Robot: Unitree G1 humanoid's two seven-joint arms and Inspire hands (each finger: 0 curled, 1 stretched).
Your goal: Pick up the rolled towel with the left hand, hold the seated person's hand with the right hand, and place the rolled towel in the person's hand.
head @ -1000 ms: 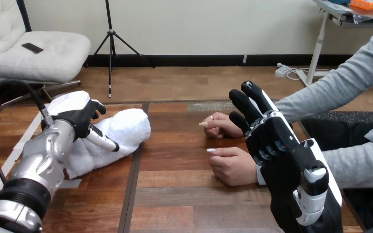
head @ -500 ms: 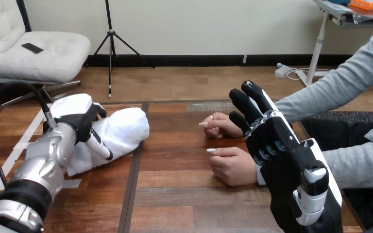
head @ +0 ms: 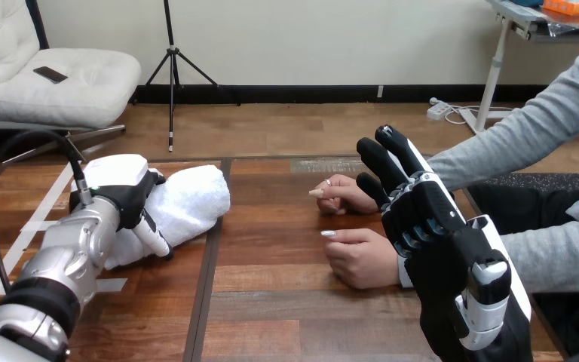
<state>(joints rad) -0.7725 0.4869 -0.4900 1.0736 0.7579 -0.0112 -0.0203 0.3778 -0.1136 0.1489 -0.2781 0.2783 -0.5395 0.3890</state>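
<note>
Wooden table (head: 271, 317), viewed from over the robot's own arms.

Nearest, at lower right: right hand (head: 441, 249), raised off the wood and standing on edge, black palm side turned left. Fingers (head: 383, 160) straight and close together, pointing up and away, holding nothing.

Just left of it and partly behind it: person's nearer hand (head: 358, 260), loosely fisted, resting on the table. Wrist hidden behind the robot hand; whether the two touch, cannot tell.

At lower left: silver left forearm (head: 60, 256) reaching forward, ending in left hand (head: 124, 188), white back shell upward, set over the left end of the rolled towel (head: 192, 197). Fingers curled over the towel's top, thumb (head: 153, 237) stretched down its near side to the tabletop — open around the cloth.

Rolled towel white, lying on the table left of centre, running from the hand toward the upper right, right end free.

Farther back, just beyond the right hand's fingertips: person's farther hand (head: 343, 194), resting on the table, one finger pointing left, grey sleeve (head: 513, 143) behind it.

Towel and both of the person's hands well apart — bare wood between.
</note>
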